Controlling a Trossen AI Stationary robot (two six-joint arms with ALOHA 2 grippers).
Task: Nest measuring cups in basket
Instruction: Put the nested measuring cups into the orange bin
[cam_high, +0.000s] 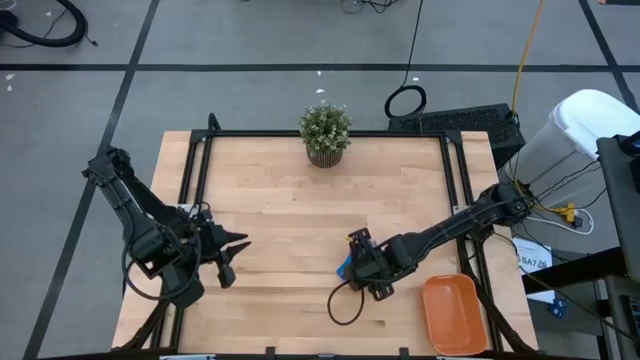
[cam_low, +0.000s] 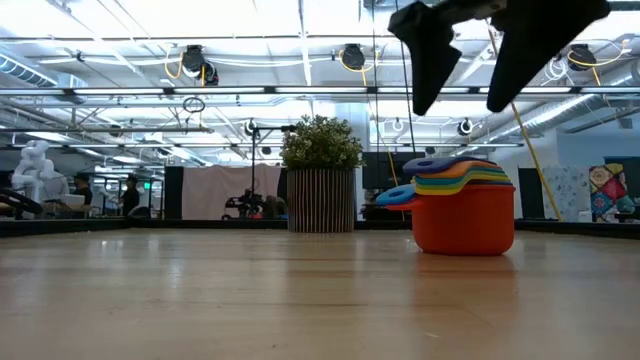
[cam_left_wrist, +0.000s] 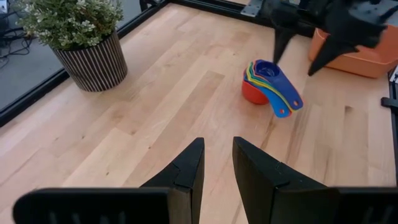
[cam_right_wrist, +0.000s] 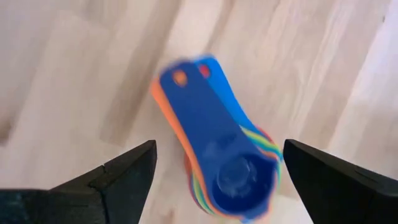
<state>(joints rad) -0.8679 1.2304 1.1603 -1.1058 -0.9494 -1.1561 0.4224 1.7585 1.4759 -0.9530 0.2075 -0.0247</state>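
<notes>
- Right now my right gripper (cam_high: 352, 262) sits low and a little right of centre in the high view, hanging straight over the stack of measuring cups (cam_left_wrist: 266, 83), with my fingers spread wide and nothing between them.
- From my right wrist view, the stack (cam_right_wrist: 217, 155) shows between my two dark fingers (cam_right_wrist: 118, 174), which stand clear on either side of it without touching.
- All the cups I can see are nested into one pile: a red one at the bottom, coloured rims layered above it, and a dark blue one on top, handles fanned out to one side.
- At table height, the pile (cam_low: 462, 205) rests on the wooden table (cam_high: 280, 210) right of centre in the frame, and my two fingertips (cam_low: 430, 60) hang above it, apart from the cups.
- Over at the lower right of the high view lies the orange basket (cam_high: 455, 315), near the table's corner; the stack stands outside it, to its left, on bare wood.
- My left gripper (cam_high: 228, 255) waits at the lower left of the high view, well apart from the cups, fingers drawn close together with a narrow gap and holding nothing; in its own wrist view they (cam_left_wrist: 217, 180) point toward the pile.
- At top centre of the high view, by the table's far edge, stands a small potted plant (cam_high: 325, 133).
</notes>
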